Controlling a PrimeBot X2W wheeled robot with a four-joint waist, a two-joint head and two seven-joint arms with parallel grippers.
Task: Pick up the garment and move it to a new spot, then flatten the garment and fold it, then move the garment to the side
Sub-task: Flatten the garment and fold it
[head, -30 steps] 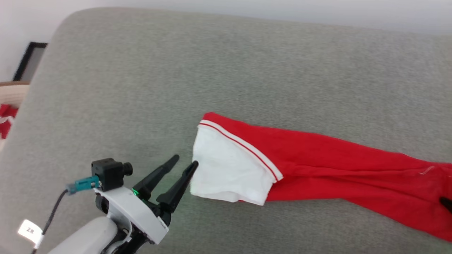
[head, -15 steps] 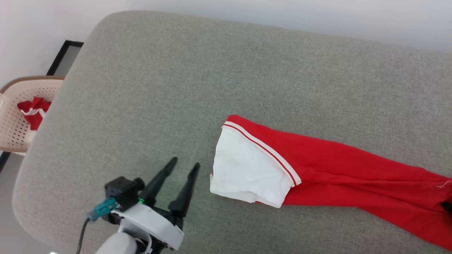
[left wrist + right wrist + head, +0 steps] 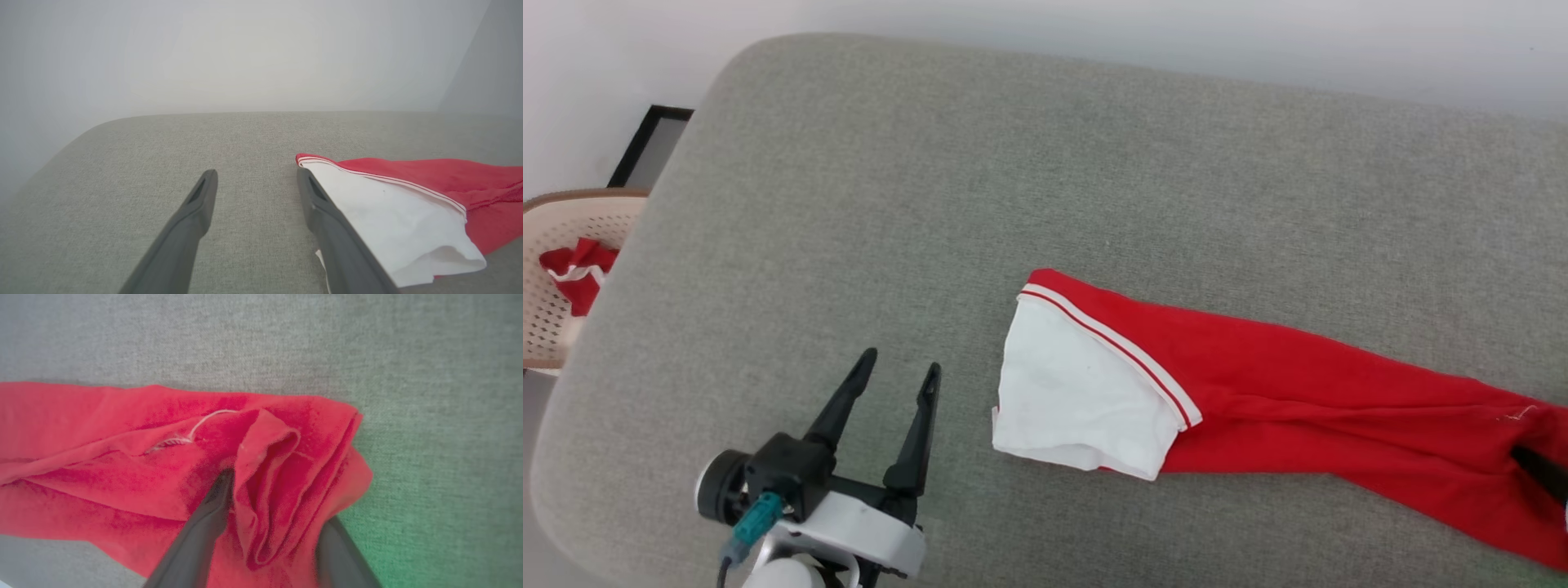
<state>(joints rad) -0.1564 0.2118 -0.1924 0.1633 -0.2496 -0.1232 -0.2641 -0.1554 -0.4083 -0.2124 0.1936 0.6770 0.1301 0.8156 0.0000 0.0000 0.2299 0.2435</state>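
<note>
Nearest you: left gripper (image 3: 902, 360), well above the grey surface (image 3: 1094, 163), fingers (image 3: 192, 220) spread, nothing between them. The white sleeve (image 3: 1078, 400) lies just beside it. In the head view the two are apart.

Right gripper (image 3: 278, 498): its fingers (image 3: 204, 535) stand either side of a bunched red fold at the garment's right-hand end. There is cloth between them, but you cannot tell whether they pinch it or merely straddle it.

The garment (image 3: 1298, 392) lies on the surface as a long narrow band, plain red up, no lettering in sight. Its long axis runs across the head view, left to right, dipping toward you at the right. The sleeve end points to the robot's left, at the left gripper. The bunched red end points right.

Watch for:
- The right fingers may take one fold out of several. The other layers would likely slide free on the lift, and the bunch would drop or twist.
- If you lift from the right end alone, with the left fingers off the sleeve, the band would probably drag and rope up, making it harder to flatten.
- A loose pale thread (image 3: 192, 433) lies just ahead of the right fingers and could snag.

Farther off: a beige basket (image 3: 564, 245) past the surface's left edge, with other red cloth (image 3: 576, 265) in it. A pale wall (image 3: 1094, 24) stands behind.
</note>
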